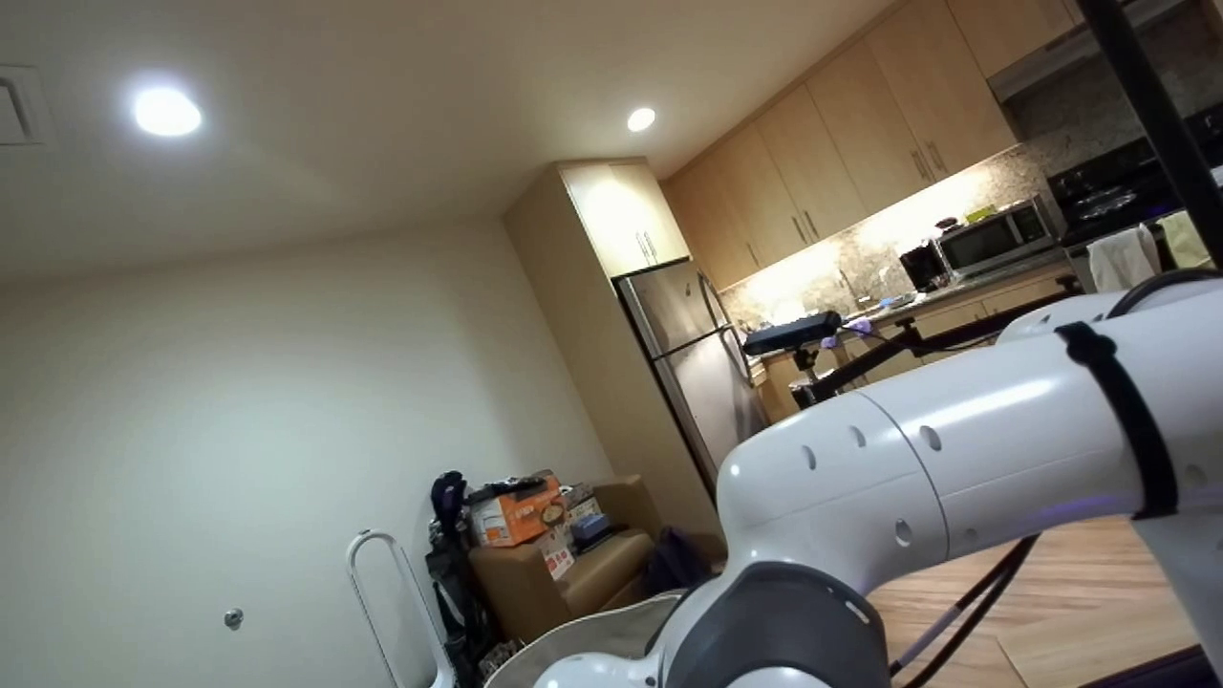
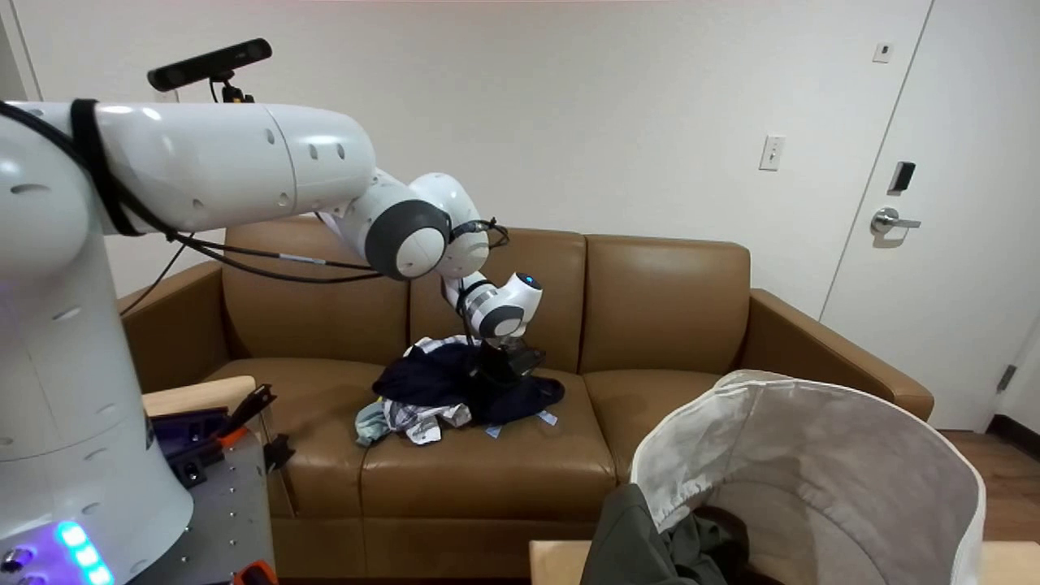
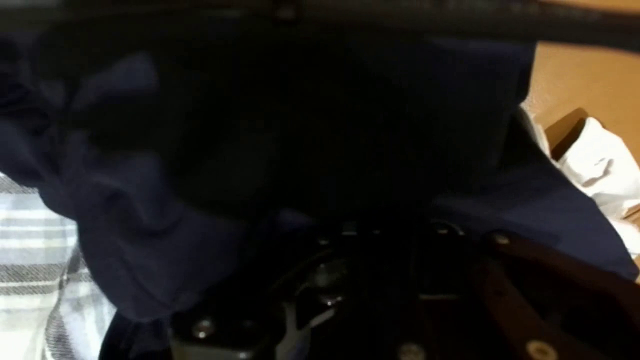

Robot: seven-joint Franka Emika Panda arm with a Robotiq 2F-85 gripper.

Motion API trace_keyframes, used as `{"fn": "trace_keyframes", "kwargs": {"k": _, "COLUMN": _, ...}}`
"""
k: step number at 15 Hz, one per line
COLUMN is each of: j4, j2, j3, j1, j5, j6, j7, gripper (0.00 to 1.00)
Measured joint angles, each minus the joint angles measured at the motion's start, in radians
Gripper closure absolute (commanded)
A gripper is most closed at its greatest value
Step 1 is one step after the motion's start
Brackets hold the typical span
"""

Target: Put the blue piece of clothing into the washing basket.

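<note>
gripper: against navy garment, likely to gather a fold; too dark for us to say if jaws pinch it | garment: on couch over plaid cloth, well apart from basket

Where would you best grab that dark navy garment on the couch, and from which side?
Probably pinch the navy garment near its middle, coming from above: it lies limp and rumpled, partly over the plaid cloth on the sofa, so its loose folds face upward.
</note>
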Motion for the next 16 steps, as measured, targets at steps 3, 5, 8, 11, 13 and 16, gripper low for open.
{"fn": "trace_keyframes", "kwargs": {"k": 3, "j4": 0.069, "j2": -0.003, "j3": -0.023, "j1": 0.016, "j5": -0.042, "j6": -0.077, "j7": 0.001, "gripper": 0.90}}
{"fn": "trace_keyframes", "kwargs": {"k": 5, "j4": 0.136, "j2": -0.014, "j3": -0.035, "j1": 0.023, "j5": -0.088, "j6": -0.146, "j7": 0.002, "gripper": 0.90}}
{"fn": "trace_keyframes", "kwargs": {"k": 8, "j4": 0.196, "j2": -0.074, "j3": -0.062, "j1": 0.045, "j5": -0.122, "j6": -0.221, "j7": 0.002, "gripper": 0.90}}
{"fn": "trace_keyframes", "kwargs": {"k": 11, "j4": 0.198, "j2": -0.105, "j3": -0.074, "j1": 0.055, "j5": -0.127, "j6": -0.238, "j7": 0.002, "gripper": 0.90}}
{"fn": "trace_keyframes", "kwargs": {"k": 13, "j4": 0.197, "j2": -0.102, "j3": -0.078, "j1": 0.055, "j5": -0.129, "j6": -0.238, "j7": 0.002, "gripper": 0.91}}
{"fn": "trace_keyframes", "kwargs": {"k": 16, "j4": 0.196, "j2": -0.098, "j3": -0.080, "j1": 0.056, "j5": -0.128, "j6": -0.238, "j7": 0.002, "gripper": 0.90}}
